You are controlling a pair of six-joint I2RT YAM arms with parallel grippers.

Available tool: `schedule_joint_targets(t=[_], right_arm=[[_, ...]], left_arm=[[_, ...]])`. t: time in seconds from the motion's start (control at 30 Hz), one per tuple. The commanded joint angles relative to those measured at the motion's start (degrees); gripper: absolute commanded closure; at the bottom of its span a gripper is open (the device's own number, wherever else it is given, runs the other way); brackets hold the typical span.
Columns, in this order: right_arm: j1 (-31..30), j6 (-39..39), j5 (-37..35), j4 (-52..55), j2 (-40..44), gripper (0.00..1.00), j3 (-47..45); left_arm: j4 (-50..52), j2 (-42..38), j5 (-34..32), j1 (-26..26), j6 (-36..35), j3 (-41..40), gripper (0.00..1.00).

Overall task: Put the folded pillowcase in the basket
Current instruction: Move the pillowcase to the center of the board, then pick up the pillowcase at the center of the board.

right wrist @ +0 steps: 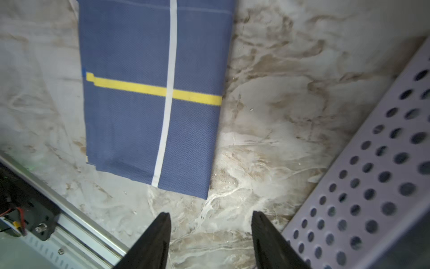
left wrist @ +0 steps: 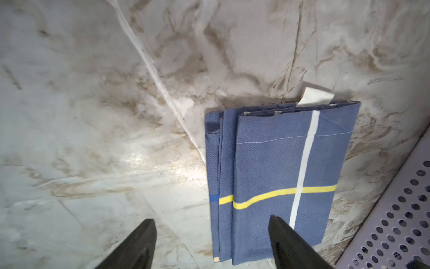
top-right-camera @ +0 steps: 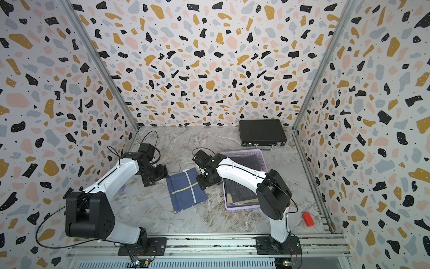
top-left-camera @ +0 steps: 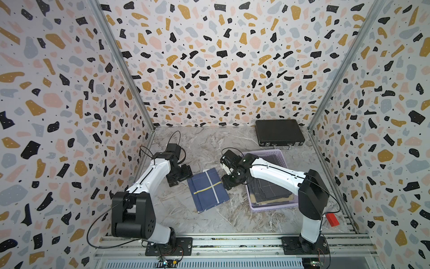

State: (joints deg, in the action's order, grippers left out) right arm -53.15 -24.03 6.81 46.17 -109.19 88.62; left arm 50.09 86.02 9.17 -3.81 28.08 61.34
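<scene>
On the marble surface [top-left-camera: 209, 144], the basket [top-left-camera: 274, 207] sits just beside the right tool [right wrist: 210, 214]. The folded pillowcase [top-left-camera: 208, 189] lies flat between it and the left tool [left wrist: 210, 220]. The left tool gapes wide, the right only partly; both are empty. Pickup appears pending; next, jaws must pinch an edge and lift.

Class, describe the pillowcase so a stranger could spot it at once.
Find the marble table and its lavender basket of dark cloths. Beside the basket, flat on the table, lies the pillowcase. It alone is blue, crossed by one yellow and one white stripe.
</scene>
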Motion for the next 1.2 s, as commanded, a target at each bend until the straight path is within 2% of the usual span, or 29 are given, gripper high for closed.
schedule_joint_targets(t=[0.0, 0.13, 0.27, 0.5, 0.6, 0.77, 0.9, 0.93, 1.0, 1.17], right_arm=[[-1.4, -0.8, -0.9, -0.1, 0.2, 0.38, 0.4], [-3.4, -3.5, -7.2, -1.4, -0.2, 0.36, -3.2], [-3.4, -6.0, -4.4, -4.2, -0.7, 0.35, -6.2], [-3.5, -7.7, -1.2, -8.0, -0.8, 0.38, -9.6], [-3.5, -8.2, -0.1, -11.4, 0.0, 0.46, -12.0], [-3.5, -9.3, 4.3, -14.9, -1.1, 0.52, -12.9], [-3.5, -9.4, 5.2, -15.9, -1.8, 0.6, -12.9], [-3.5, -9.4, 5.4, -16.1, -2.0, 0.64, -12.9], [-3.5, -9.5, 5.3, -16.4, -2.1, 0.76, -13.0], [-3.5, -9.6, 5.3, -16.3, -2.8, 0.96, -12.8]], left_arm=[[-3.8, 2.3, 1.7, -0.1, 1.3, 0.7, 0.2], [-4.4, 6.6, 1.5, -0.1, 1.8, 3.3, 0.2], [-5.4, 10.6, -0.2, 0.1, 2.4, 3.5, 0.2], [-9.4, 16.1, 4.2, 0.7, 5.7, 1.7, 0.23], [-9.3, 17.0, 4.5, 0.6, 5.7, 2.2, 0.24], [-9.8, 18.8, 4.9, 0.6, 6.4, 2.6, 0.28], [-11.1, 19.4, 5.6, 0.6, 6.9, 1.8, 0.39], [-11.6, 19.4, 6.3, 0.5, 7.1, 1.6, 0.45], [-12.1, 19.9, 7.9, 0.4, 7.1, 1.7, 0.6], [-12.3, 20.7, 8.3, -0.5, 7.0, 1.7, 0.82]])
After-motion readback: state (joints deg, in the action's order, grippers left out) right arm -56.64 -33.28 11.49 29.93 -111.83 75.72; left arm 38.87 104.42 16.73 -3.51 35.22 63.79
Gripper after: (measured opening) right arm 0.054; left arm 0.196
